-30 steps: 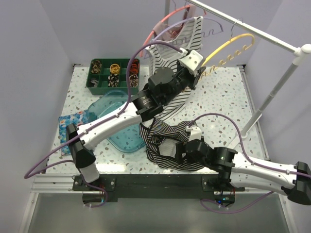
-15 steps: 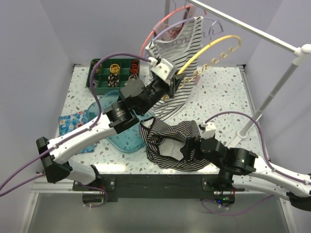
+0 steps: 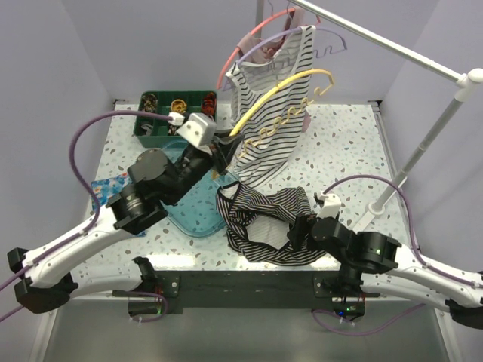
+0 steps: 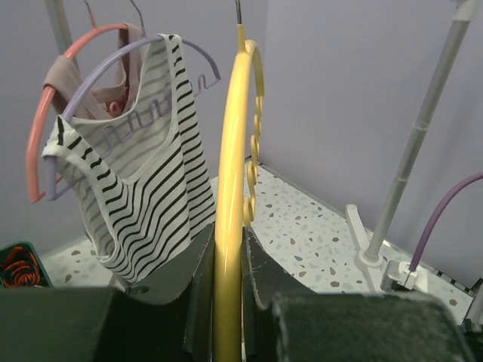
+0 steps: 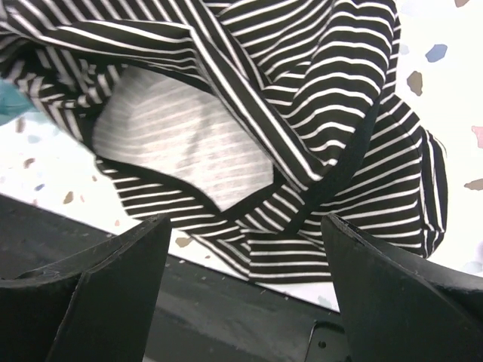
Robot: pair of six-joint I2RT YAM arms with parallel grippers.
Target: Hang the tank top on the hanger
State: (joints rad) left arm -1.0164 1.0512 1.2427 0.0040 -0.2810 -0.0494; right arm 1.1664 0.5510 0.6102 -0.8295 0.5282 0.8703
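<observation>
The tank top [image 3: 260, 220], black with thin white stripes, lies crumpled on the table near the front edge. In the right wrist view the tank top [image 5: 302, 128] fills the area just beyond my fingers. My right gripper [image 3: 293, 232] hovers over its right side, open, with nothing between the jaws [image 5: 245, 226]. The yellow hanger [image 3: 266, 94] hangs in the air left of the rail, its hook free. My left gripper [image 3: 219, 147] is shut on its lower arm. In the left wrist view the hanger [image 4: 230, 151] rises straight up from between the closed jaws of the left gripper [image 4: 229, 245].
A white striped tank top [image 3: 272, 128] hangs on a lilac hanger [image 3: 332, 36] beside a pink hanger [image 3: 240, 47] on the rail [image 3: 377, 41]. The rack's pole [image 3: 423, 151] stands at the right. A green tray [image 3: 155, 130], a blue lid [image 3: 189, 204] and a floral cloth [image 3: 113, 188] lie at the left.
My left arm has carried the yellow hanger off the rail, leftward. My right gripper has shifted a little right over the tank top and its jaws have narrowed slightly.
</observation>
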